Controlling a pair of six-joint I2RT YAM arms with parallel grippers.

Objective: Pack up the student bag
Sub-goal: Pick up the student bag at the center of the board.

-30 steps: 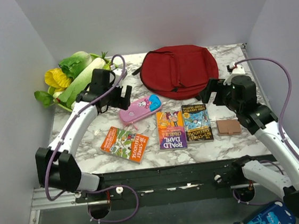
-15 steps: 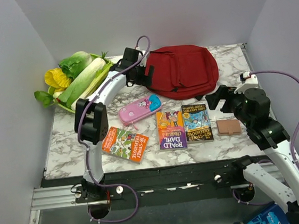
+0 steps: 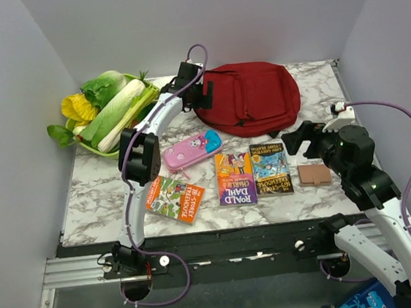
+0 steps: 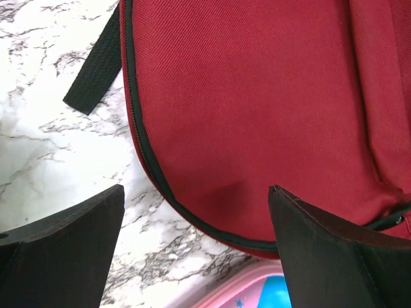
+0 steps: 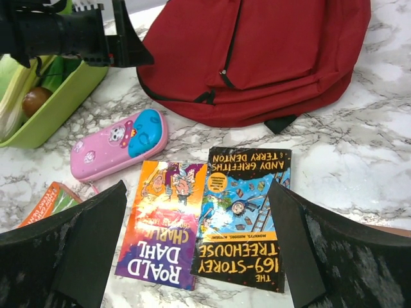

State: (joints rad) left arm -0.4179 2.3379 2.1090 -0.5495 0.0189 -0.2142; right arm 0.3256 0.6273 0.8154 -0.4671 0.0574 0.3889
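Note:
The student bag (image 3: 251,98) is a dark-red backpack lying flat and zipped at the back of the marble table; it also shows in the wrist views (image 4: 257,96) (image 5: 257,51). My left gripper (image 3: 201,95) hovers open over the bag's left rim (image 4: 196,189), with nothing between its fingers. My right gripper (image 3: 296,138) stands open to the right of the books, above the table (image 5: 198,186), holding nothing. A black strap (image 4: 93,74) sticks out beside the bag.
A pink pencil case (image 3: 192,149) lies in front of the bag. A Roald Dahl book (image 3: 235,178), a Treehouse book (image 3: 270,168) and an orange book (image 3: 171,197) lie nearer. A small brown wallet (image 3: 314,174) sits at right, and a green tray of vegetables (image 3: 109,109) at back left.
My left arm has swung from beside the vegetable tray over to the bag's left rim. The right arm has drawn back slightly to the right. Both grippers stayed open.

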